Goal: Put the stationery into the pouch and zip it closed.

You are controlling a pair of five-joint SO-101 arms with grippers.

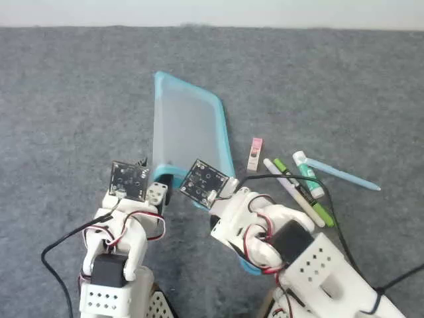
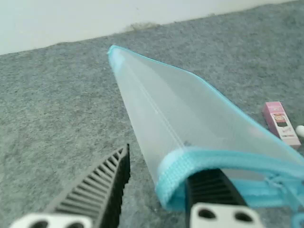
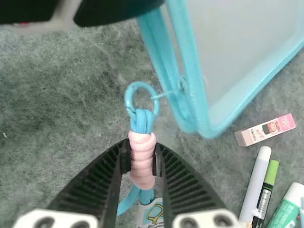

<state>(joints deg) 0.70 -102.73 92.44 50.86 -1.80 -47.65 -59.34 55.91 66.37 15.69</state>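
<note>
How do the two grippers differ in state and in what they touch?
The left gripper is open, the right gripper shut. The right gripper clamps the pink strap; the left gripper holds nothing, one finger at the pouch edge. Both have black ribbed fingers.

Overhead view; wrist views near pouch (image 1: 189,129)

A grey carpet (image 1: 73,99) with a short, felt-like pile, mottled light and dark, covers the table and reaches every edge of the high view but the far one. There a pale wall (image 1: 265,12) meets it along a straight seam. The left wrist view shows a small brownish smudge (image 2: 138,26) at that seam. A tiny pale fleck (image 3: 4,135) lies on the pile
</note>
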